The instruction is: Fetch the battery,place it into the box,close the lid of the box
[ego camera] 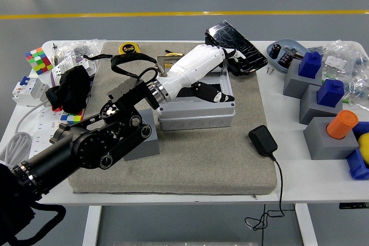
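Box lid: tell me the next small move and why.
Probably hook the fingers of the left robot hand behind the dark lid and pull it forward. The lid stands open behind the grey box, and the hand, empty, reaches over the box toward it.

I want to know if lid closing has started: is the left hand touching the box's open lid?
Cannot tell. In the head view the left hand overlaps the lid, hiding any contact.

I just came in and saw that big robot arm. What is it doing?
The left robot hand is reaching over a grey box on the mat, up toward its open black lid. The fingers look loose and hold nothing. The lid is not shut yet. No other arm shows.
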Robot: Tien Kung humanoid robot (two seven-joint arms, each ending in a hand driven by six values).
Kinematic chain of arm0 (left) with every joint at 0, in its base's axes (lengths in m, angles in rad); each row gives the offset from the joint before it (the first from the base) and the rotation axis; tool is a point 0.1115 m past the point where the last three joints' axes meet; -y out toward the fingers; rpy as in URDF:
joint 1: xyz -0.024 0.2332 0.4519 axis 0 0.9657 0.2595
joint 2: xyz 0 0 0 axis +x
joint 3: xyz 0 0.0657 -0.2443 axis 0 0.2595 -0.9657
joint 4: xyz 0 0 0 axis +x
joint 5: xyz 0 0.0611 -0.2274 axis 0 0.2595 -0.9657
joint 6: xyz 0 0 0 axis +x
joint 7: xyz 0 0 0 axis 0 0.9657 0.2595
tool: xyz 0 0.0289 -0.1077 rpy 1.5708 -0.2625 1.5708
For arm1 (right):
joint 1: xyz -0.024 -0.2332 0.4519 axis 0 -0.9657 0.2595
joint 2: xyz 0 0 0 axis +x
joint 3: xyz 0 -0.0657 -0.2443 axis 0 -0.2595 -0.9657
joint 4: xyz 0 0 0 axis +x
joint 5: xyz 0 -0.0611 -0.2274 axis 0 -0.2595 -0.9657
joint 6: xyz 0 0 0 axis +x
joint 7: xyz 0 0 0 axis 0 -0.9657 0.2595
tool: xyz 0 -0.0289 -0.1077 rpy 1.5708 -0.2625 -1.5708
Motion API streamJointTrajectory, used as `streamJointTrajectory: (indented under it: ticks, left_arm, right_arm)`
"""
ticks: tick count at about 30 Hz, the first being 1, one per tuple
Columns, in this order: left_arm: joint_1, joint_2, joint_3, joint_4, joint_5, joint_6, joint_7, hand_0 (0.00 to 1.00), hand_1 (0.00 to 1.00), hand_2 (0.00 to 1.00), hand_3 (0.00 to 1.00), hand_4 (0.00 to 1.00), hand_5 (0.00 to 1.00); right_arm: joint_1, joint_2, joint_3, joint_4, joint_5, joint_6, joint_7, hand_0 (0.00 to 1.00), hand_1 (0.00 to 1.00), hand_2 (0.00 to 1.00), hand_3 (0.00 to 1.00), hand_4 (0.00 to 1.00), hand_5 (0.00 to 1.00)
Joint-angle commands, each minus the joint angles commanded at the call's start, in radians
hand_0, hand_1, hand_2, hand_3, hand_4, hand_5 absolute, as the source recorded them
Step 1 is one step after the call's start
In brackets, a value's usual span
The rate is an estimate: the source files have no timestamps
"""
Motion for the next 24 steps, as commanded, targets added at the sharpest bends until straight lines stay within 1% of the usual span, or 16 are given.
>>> streamJointTrajectory:
  ticks: [1, 2, 5, 7, 8, 13, 14, 15, 18, 19, 20, 22, 24]
  left_arm:
    - [0.000, 0.000, -0.014, -0.005, 0.003, 0.001, 0.003, 0.427, 0.623, 0.609, 0.697, 0.998, 0.280]
    - [0.000, 0.000, -0.027, -0.007, 0.007, -0.001, 0.011, 0.707, 0.770, 0.733, 0.779, 0.998, 0.385]
    - [-0.005, 0.000, -0.067, 0.003, 0.018, -0.025, 0.065, 0.707, 0.770, 0.733, 0.779, 0.998, 0.385]
    - [-0.009, 0.000, -0.085, 0.019, 0.035, -0.054, 0.119, 0.707, 0.770, 0.733, 0.779, 0.998, 0.385]
    - [-0.011, 0.000, -0.089, 0.025, 0.042, -0.068, 0.146, 0.844, 0.886, 0.866, 0.878, 0.998, 0.511]
    - [-0.010, 0.000, -0.093, 0.039, 0.062, -0.138, 0.270, 0.844, 0.886, 0.866, 0.878, 0.998, 0.511]
    - [-0.007, 0.000, -0.091, 0.035, 0.062, -0.151, 0.292, 0.768, 0.824, 0.818, 0.845, 0.998, 0.547]
    - [-0.005, 0.000, -0.088, 0.030, 0.061, -0.159, 0.307, 0.768, 0.824, 0.818, 0.845, 0.998, 0.547]
    - [0.011, 0.000, -0.067, 0.000, 0.049, -0.179, 0.347, 0.768, 0.824, 0.818, 0.845, 0.998, 0.547]
    - [0.013, 0.000, -0.064, -0.004, 0.047, -0.181, 0.352, 0.768, 0.824, 0.818, 0.845, 0.998, 0.547]
    - [0.018, 0.000, -0.059, -0.015, 0.044, -0.189, 0.365, 0.665, 0.755, 0.779, 0.811, 0.998, 0.560]
    - [0.032, 0.000, -0.044, -0.049, 0.035, -0.208, 0.400, 0.665, 0.755, 0.779, 0.811, 0.998, 0.560]
    - [0.043, 0.000, -0.032, -0.083, 0.025, -0.221, 0.424, 0.665, 0.755, 0.779, 0.811, 0.998, 0.560]
  right_arm:
    - [0.000, 0.000, -0.001, 0.000, 0.001, 0.000, 0.000, 0.643, 0.662, 0.672, 0.575, 0.971, 0.571]
    - [0.001, 0.000, -0.002, 0.000, 0.004, -0.001, 0.001, 0.643, 0.661, 0.672, 0.575, 0.971, 0.571]
    - [0.003, 0.001, -0.006, 0.000, 0.010, -0.001, 0.002, 0.643, 0.661, 0.672, 0.575, 0.971, 0.571]
    - [0.003, 0.002, -0.009, 0.000, 0.013, -0.001, 0.003, 0.643, 0.661, 0.672, 0.575, 0.971, 0.571]
    - [0.003, 0.002, -0.008, 0.000, 0.013, -0.001, 0.003, 0.643, 0.661, 0.672, 0.574, 0.971, 0.571]
    - [0.001, 0.002, -0.002, 0.000, 0.008, 0.000, 0.001, 0.643, 0.661, 0.672, 0.574, 0.971, 0.571]
    - [0.001, 0.002, -0.001, 0.000, 0.006, 0.000, 0.001, 0.643, 0.662, 0.672, 0.574, 0.971, 0.571]
    - [0.001, 0.001, -0.001, 0.000, 0.007, 0.000, 0.001, 0.643, 0.662, 0.672, 0.574, 0.971, 0.571]
    - [0.000, 0.002, 0.003, 0.000, 0.007, 0.000, 0.002, 0.643, 0.662, 0.672, 0.574, 0.971, 0.571]
    - [0.000, 0.002, 0.003, 0.000, 0.007, 0.000, 0.002, 0.643, 0.662, 0.672, 0.574, 0.971, 0.571]
    - [0.000, 0.002, 0.003, 0.000, 0.007, -0.001, 0.002, 0.643, 0.662, 0.672, 0.575, 0.971, 0.571]
    - [0.000, 0.002, 0.003, 0.000, 0.010, -0.001, 0.003, 0.643, 0.662, 0.672, 0.575, 0.971, 0.571]
    - [0.000, 0.002, 0.004, 0.000, 0.009, -0.001, 0.003, 0.643, 0.662, 0.672, 0.575, 0.971, 0.571]
